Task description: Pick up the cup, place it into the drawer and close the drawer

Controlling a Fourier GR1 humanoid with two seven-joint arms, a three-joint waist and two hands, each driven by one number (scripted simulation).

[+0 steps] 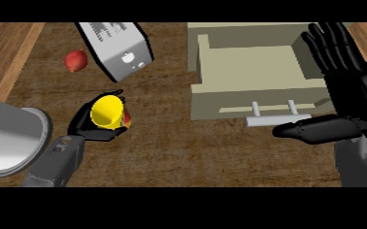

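A dark brown, wood-grained surface [179,150] carries an open, pale beige box-shaped drawer [229,99] at the right. It is pulled toward the near side, with flat walls and a silver bar handle [276,121] on two short posts across its front. On the far left lies a small, rounded red fruit [76,60], and just right of it stands a tilted grey box-shaped appliance with a white face [118,46]. A smooth grey round pot [18,140] shows in part at the near left edge. The glossy yellow plastic cup [108,111] is at the near left, well apart from the drawer and not in it. Its round mouth is tipped toward the view and shows a yellow inside. The black left robot hand [90,127] has fingers and thumb curled round the cup, holding it over the surface. The black right robot hand [345,92] is spread wide with straight fingers pointing far, over the drawer's right side. It grips nothing. Its thumb lies just beside the handle's right end, and whether it touches cannot be told.
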